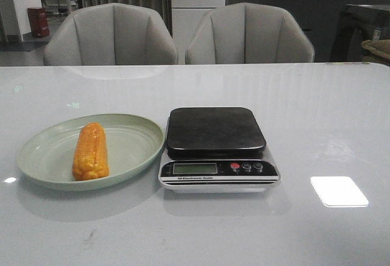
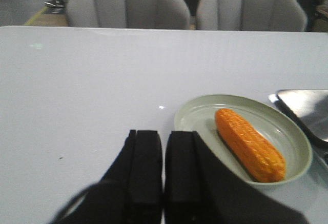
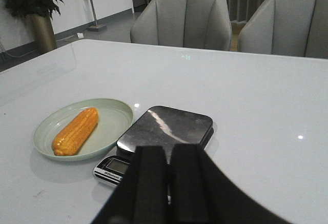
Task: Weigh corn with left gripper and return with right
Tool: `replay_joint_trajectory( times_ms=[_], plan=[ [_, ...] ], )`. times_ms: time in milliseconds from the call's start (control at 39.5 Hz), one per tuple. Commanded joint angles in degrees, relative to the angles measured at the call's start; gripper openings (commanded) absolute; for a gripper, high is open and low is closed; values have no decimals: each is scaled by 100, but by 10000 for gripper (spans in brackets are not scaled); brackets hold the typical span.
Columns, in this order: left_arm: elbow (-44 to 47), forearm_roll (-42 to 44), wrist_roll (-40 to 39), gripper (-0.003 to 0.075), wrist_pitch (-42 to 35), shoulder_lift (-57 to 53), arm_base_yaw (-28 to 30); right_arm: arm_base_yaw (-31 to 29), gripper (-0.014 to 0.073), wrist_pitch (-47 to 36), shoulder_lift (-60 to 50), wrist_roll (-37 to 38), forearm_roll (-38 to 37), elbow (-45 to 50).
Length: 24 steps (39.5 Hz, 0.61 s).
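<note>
The orange-yellow corn (image 1: 91,151) lies lengthwise on the pale green plate (image 1: 137,133), left of the kitchen scale (image 1: 214,131), whose black platform is bare. The corn also shows in the left wrist view (image 2: 249,144) and the right wrist view (image 3: 76,130). My left gripper (image 2: 163,134) is shut and empty, above the table just beside the plate (image 2: 302,144). My right gripper (image 3: 168,151) is shut and empty, hovering near the scale (image 3: 166,126). Neither gripper shows in the front view.
Two grey armchairs (image 1: 111,35) stand behind the table's far edge. The scale's display and buttons (image 1: 246,167) face the front. White glossy table surface (image 1: 323,126) spreads to the right of the scale and in front of the plate.
</note>
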Motion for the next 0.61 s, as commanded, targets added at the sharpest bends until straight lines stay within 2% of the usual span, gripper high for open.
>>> replay_joint_trajectory(
  times_ms=[0,253,582],
  plan=[
    [57,4,-9,121,-738,-239,299,-11,169,-473,15,-54,-56,-154],
    [818,4,-9,121,-1903,-601,502,-11,169,-473,15,-54,-56,-154],
    [819,4,-9,121,-1778,-601,502,-11,169,-473,15,-54,-56,-154]
  ],
)
